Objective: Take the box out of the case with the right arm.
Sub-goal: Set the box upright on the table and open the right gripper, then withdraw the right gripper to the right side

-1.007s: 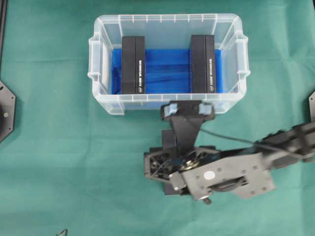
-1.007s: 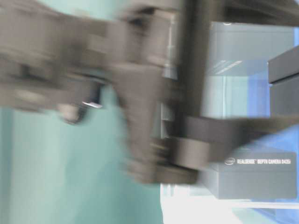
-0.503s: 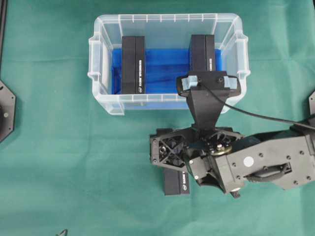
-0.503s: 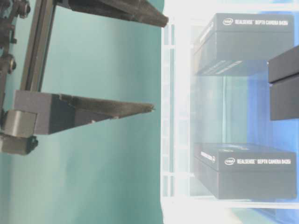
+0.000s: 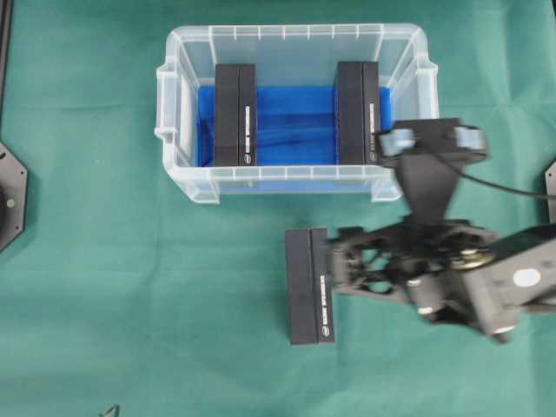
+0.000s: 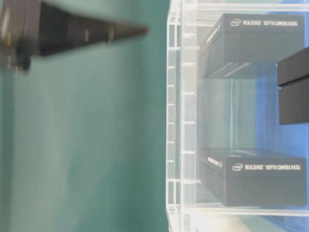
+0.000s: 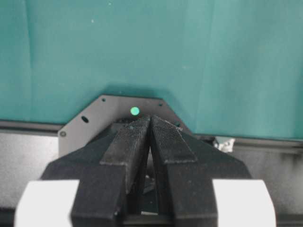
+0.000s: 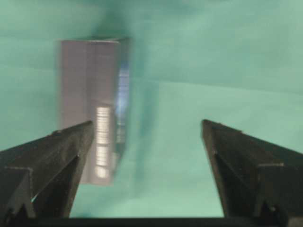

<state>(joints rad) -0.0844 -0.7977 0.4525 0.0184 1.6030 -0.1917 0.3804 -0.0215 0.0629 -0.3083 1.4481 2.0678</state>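
The clear case [image 5: 181, 170] with the blue bottom stands at the back of the green cloth. Two black boxes [image 5: 235, 115] [image 5: 359, 113] stand inside it; the table-level view shows them too [image 6: 260, 43] [image 6: 256, 176]. A third black box [image 5: 310, 285] lies flat on the cloth in front of the case, outside it. My right gripper [image 5: 408, 259] hovers just right of that box, open wide and empty. In the right wrist view the box [image 8: 92, 104] is blurred, left of the gripper [image 8: 147, 124]. The left gripper [image 7: 150, 118] is shut on nothing.
One right finger [image 6: 91, 34] shows blurred at the top left of the table-level view, short of the case wall [image 6: 176, 121]. The right arm's wrist camera [image 5: 430, 139] overhangs the case's right front corner. Black arm bases sit at the left edge [image 5: 10, 195] and right edge [image 5: 550, 187].
The right gripper has swung to the right, away from over the box on the cloth, staying open. That box now lies uncovered. The boxes in the case have not moved.
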